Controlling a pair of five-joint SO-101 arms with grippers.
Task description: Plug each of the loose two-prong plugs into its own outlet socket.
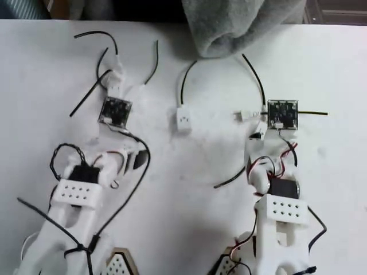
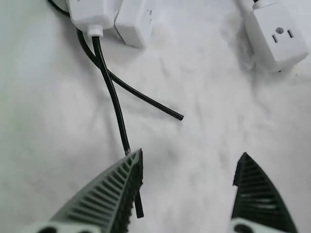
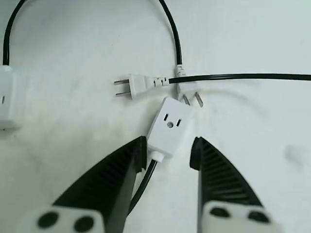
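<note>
White table [image 1: 189,195] — right gripper [image 3: 168,145] flanks an outlet socket [image 3: 169,124], cord partly hidden.

Table [image 1: 189,229]: white matte top with faint grey smudges. It runs under and between the fingers [image 2: 114,194] of the left gripper [image 2: 190,155] and the fingers [image 3: 109,184] of the right gripper [image 3: 168,141].

Cloth [image 1: 241,26]: grey, fleecy and rumpled. It hangs over the table's far edge, well beyond the right gripper's fingers.

Dark strip [image 1: 143,8]: shadowed room behind the far edge, details unclear.

Ribbed bluish item [image 1: 23,8]: far corner, well beyond the left gripper's fingers, identity unclear.

Light: even and diffuse, with soft shadows.
</note>
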